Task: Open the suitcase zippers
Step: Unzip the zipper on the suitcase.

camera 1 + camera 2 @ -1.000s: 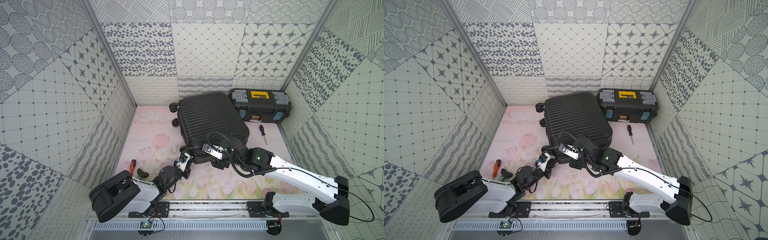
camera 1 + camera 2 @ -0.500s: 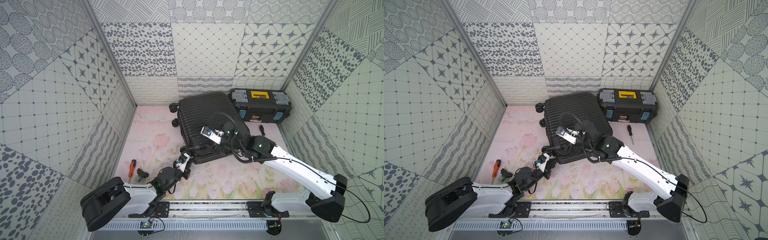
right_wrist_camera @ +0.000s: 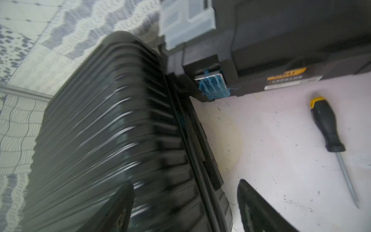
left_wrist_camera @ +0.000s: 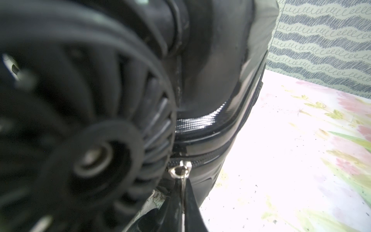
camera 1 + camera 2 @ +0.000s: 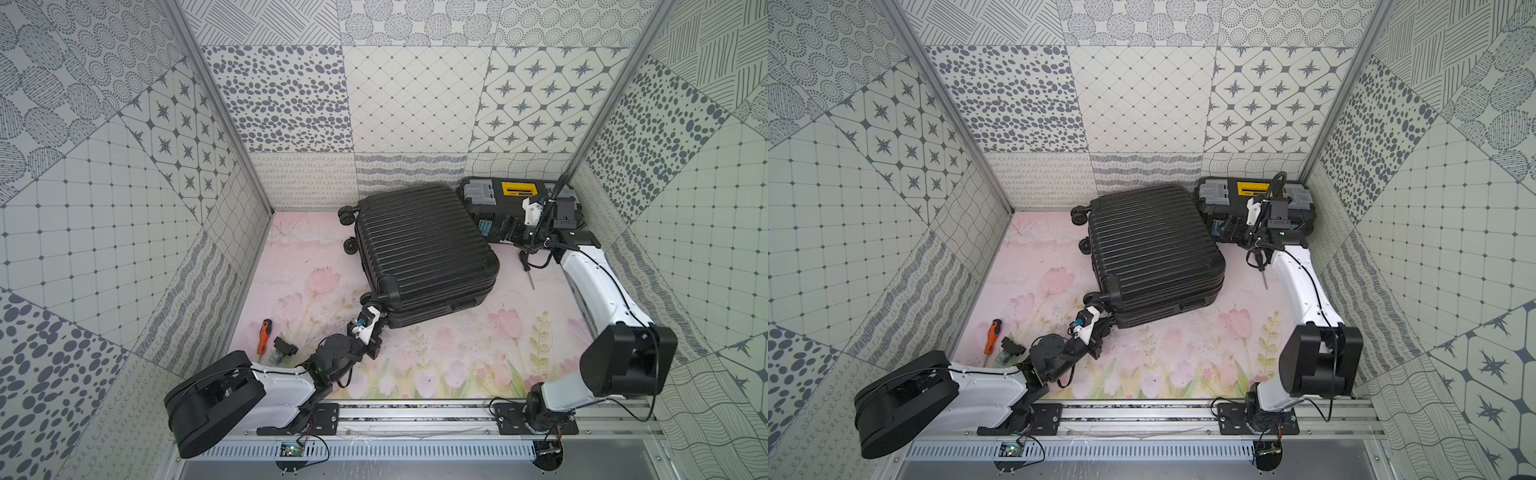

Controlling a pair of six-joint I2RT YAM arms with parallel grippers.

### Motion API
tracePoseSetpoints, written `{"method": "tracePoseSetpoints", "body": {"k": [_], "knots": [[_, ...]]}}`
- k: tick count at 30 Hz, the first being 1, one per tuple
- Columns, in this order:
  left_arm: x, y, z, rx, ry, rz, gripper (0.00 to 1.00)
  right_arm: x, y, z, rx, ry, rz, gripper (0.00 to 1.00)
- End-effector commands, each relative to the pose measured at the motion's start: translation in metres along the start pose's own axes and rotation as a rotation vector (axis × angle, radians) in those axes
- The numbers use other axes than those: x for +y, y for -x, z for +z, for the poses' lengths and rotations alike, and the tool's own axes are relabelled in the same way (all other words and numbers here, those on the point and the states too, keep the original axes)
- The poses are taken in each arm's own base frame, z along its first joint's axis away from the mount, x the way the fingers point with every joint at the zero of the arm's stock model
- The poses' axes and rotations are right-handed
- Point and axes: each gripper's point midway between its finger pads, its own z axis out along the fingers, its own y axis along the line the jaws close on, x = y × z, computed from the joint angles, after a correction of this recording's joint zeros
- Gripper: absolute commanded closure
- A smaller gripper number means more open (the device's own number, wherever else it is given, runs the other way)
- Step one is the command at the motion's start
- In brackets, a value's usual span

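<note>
Suitcase placement matches a second ago: in both top views we see it lying flat on the bench, ribbed lid up, its far right corner just beside the toolbox. The zippers run along the seam in its side. In the left wrist view the track reaches a silver pull next to a wheel at the near left corner.

The left pincer stays at that corner, its fingers pressed together on the pull's tab.

What differs is the right arm. A second ago we find the right pincer over the lid's near edge, close to the left one, and half a second ago over the middle of the lid. Now the right pincer is at the suitcase's far right side, in front of the toolbox. In the right wrist view its fingers stand apart, one on the lid side of the seam and one on the bench side, holding nothing.

A black-handled screwdriver lies on the bench near that arm. It is well apart from an orange screwdriver at the near left.
</note>
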Motion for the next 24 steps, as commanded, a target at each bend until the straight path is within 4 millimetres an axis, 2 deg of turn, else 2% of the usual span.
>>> {"method": "tracePoseSetpoints", "body": {"k": [1,6,12,14,19,22,24], "knots": [[-0.003,0.023,-0.003,-0.098,-0.013,-0.009,1.00,0.013,-0.009,0.025,0.086,0.097,0.057,0.18],[-0.003,0.024,-0.004,-0.096,-0.012,-0.024,1.00,-0.001,-0.018,0.062,0.168,0.078,0.014,0.18],[-0.001,0.026,-0.005,-0.092,0.000,-0.024,1.00,0.012,-0.068,0.108,0.342,0.082,-0.119,0.18],[0.000,0.026,-0.006,-0.094,0.004,-0.025,1.00,0.006,-0.084,0.120,0.383,0.051,-0.131,0.19],[0.001,0.026,-0.009,-0.092,0.011,-0.025,1.00,-0.023,-0.121,0.142,0.448,0.006,-0.083,0.34],[0.001,0.025,-0.011,-0.086,0.016,-0.020,1.00,-0.020,-0.135,0.145,0.463,0.025,-0.075,0.49],[0.001,0.027,-0.012,-0.090,0.019,-0.017,1.00,-0.012,-0.133,0.141,0.430,0.055,-0.046,0.63]]}}
